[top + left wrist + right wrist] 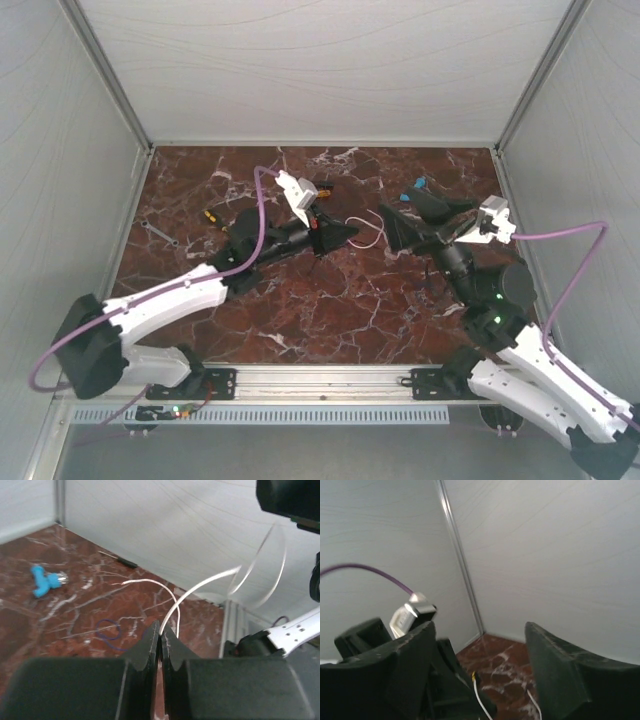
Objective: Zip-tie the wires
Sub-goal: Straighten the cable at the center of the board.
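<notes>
My left gripper point(161, 630) is shut on a thin white zip tie point(200, 586), which curves up out of the closed jaws. On the marble floor just left of those jaws lie the wires point(108, 629), a small blue-purple loop, untouched. From above, the left gripper point(348, 234) sits mid-table with the zip tie point(368, 236) looping toward my right gripper point(408, 215). The right gripper point(480, 635) stands open, nothing between its fingers, and faces the left gripper from close by. I cannot make out the wires in the top view.
A blue plastic piece point(44, 580) lies at the far side near the back wall point(320, 70). Orange-handled tools point(210, 214) point(322, 186) and a small wrench point(160, 235) lie on the left half. White enclosure walls close in on three sides.
</notes>
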Controlling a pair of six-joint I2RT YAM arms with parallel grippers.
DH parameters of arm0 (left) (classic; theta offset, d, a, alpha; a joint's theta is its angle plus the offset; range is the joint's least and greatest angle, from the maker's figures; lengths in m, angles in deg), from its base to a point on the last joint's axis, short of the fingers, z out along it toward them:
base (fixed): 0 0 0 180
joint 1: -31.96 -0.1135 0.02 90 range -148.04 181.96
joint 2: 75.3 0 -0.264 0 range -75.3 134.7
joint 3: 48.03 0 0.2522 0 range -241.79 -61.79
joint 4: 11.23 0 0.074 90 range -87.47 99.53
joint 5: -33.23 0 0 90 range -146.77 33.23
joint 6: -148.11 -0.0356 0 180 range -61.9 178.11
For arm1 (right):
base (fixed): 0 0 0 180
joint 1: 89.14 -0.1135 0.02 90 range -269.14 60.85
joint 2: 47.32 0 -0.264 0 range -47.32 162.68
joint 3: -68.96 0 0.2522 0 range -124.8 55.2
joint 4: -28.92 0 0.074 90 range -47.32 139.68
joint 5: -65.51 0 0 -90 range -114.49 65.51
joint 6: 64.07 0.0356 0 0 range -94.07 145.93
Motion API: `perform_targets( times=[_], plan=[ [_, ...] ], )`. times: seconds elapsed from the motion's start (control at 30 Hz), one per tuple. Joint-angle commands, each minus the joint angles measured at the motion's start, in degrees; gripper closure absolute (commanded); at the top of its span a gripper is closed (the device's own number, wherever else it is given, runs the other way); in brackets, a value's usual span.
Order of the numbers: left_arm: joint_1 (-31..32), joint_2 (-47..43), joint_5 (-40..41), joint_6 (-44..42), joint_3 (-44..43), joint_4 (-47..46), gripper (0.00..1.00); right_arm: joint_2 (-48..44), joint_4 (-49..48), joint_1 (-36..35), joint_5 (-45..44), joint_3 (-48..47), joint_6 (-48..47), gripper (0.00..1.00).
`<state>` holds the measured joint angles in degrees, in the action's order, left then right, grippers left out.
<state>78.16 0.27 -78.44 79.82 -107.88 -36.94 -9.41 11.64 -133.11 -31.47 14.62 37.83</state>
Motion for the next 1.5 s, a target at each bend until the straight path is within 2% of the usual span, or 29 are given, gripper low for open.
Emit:
perform_targets(
  times=[0.0, 0.1, 0.2, 0.37, 0.5, 0.63, 0.97, 1.17, 1.3, 1.47],
  plan=[
    [1.8, -7.3, 8.1, -23.3, -4.0, 13.9, 1.0, -6.0, 13.3, -0.3, 1.7, 2.1, 4.8, 0.24],
    [2.6, -11.4, 12.7, -35.8, -4.0, 17.9, 1.0, -10.0, 19.3, -0.3, 4.7, 3.2, 5.5, 0.15],
    [2.9, -14.5, 14.1, -47.0, -3.2, 19.7, 1.0, -13.3, 24.3, -0.3, 6.1, 3.1, 4.6, 0.1],
    [3.0, -19.8, 6.9, -66.1, 0.9, 20.3, 1.0, -13.8, 30.1, -0.3, 11.1, 1.0, 3.1, 0.1],
    [3.1, -23.7, 1.8, -73.2, 5.1, 17.1, 1.0, -10.8, 34.1, -0.3, 15.9, -1.4, 4.0, 0.1],
    [3.2, -25.4, -0.1, -72.9, 7.4, 13.9, 1.0, -8.3, 34.6, -0.3, 15.9, -1.7, 5.5, 0.13],
    [3.4, -26.3, -3.7, -62.6, 10.8, 5.1, 1.0, -2.8, 23.5, -0.3, 21.3, 2.2, 6.7, 0.26],
    [3.4, -25.4, -2.7, -51.4, 12.4, -3.9, 1.0, -2.1, 8.2, -0.3, 18.2, 10.1, 6.2, 0.34],
    [3.4, -25.1, -3.1, -47.2, 12.9, -7.2, 1.0, -1.8, -3.1, -0.3, 17.6, 14.6, 6.8, 0.4],
    [3.5, -24.7, -2.8, -44.5, 13.3, -10.0, 1.0, -0.6, -8.5, -0.3, 19.3, 15.4, 6.9, 0.44]
  ],
)
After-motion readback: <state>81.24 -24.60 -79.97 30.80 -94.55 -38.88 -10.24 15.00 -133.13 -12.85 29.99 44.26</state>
